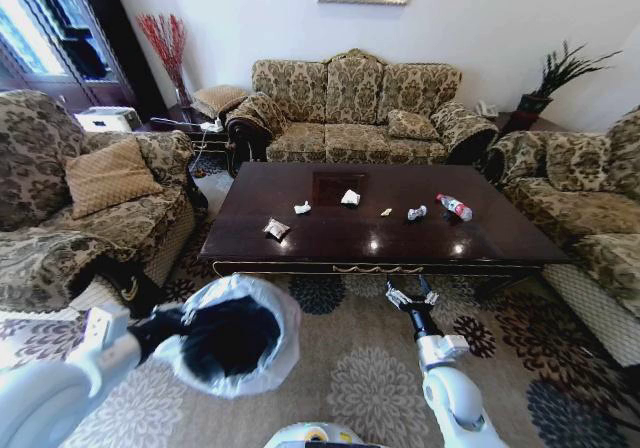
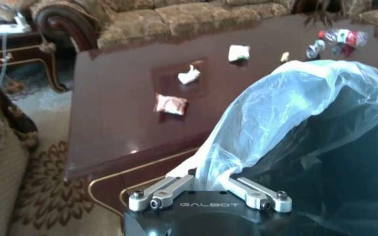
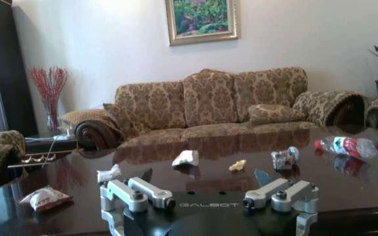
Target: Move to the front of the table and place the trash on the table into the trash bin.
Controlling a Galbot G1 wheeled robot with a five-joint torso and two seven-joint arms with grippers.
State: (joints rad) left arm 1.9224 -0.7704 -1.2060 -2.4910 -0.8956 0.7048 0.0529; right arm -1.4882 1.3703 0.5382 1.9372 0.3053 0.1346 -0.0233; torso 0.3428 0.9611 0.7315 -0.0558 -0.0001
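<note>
The left gripper (image 2: 208,189) is pinched on the rim of the trash bin (image 1: 232,336), gripping the white bag liner folded over its edge. It holds the bin low and in front of the robot, mouth tilted up toward the table (image 1: 300,243), probably so trash can be dropped straight in once picked. The right gripper (image 1: 411,296) hovers just short of the table's near edge, fingers spread wide and empty, aimed at the scatter ahead.

The trash lies across the middle of the tabletop: a snack wrapper (image 1: 275,229) nearest the front left, two white paper wads (image 1: 302,208) and (image 1: 350,197) behind it, a tiny yellowish scrap (image 1: 386,211), a crumpled shiny piece (image 1: 416,212), possibly foil, and a plastic bottle (image 1: 454,207) farthest right. The bottle lies on its side, long axis slanted across the table, cap end seemingly toward the sofa (image 1: 355,108).
</note>
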